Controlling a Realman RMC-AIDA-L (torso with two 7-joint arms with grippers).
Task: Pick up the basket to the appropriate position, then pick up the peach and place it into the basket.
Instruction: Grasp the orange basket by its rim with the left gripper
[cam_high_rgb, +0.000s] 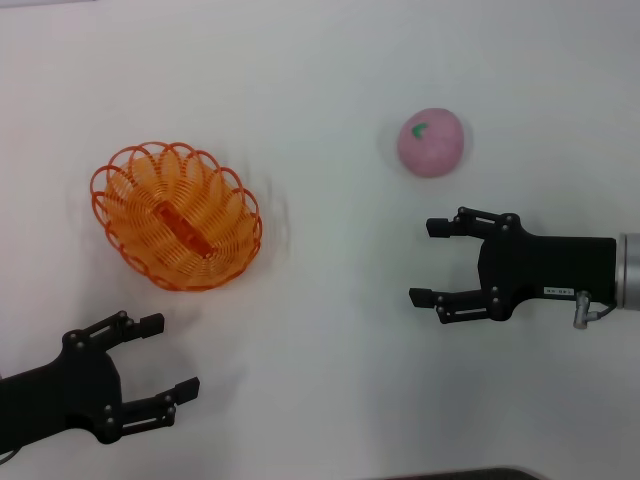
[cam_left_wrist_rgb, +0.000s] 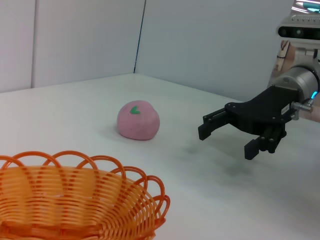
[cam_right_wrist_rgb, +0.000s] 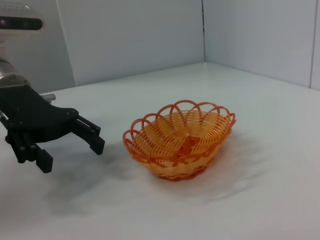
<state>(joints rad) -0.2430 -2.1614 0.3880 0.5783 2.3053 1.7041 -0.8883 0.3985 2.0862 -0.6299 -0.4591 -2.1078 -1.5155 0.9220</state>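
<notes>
Basket (cam_high_rgb: 178, 216) sits on the white table (cam_high_rgb: 330, 80) just ahead of our left gripper (cam_high_rgb: 160, 357) (jaws wide, empty), long axis slanting toward the right gripper (cam_high_rgb: 432, 262), also spread and empty, which is nearer the peach (cam_high_rgb: 431, 142).

Left gripper (cam_high_rgb: 157, 357): matte black, two slim fingers built of jointed links with small silver screws at the pivots; lower left of the head view.
Right gripper (cam_high_rgb: 428, 262): same black linkage build with blocky black palm; right of the head view.
Right gripper marking: small white label with dark print on the palm's side.
Right wrist: silver-grey metal cylinder behind the palm, small metal fitting beneath it.
</notes>
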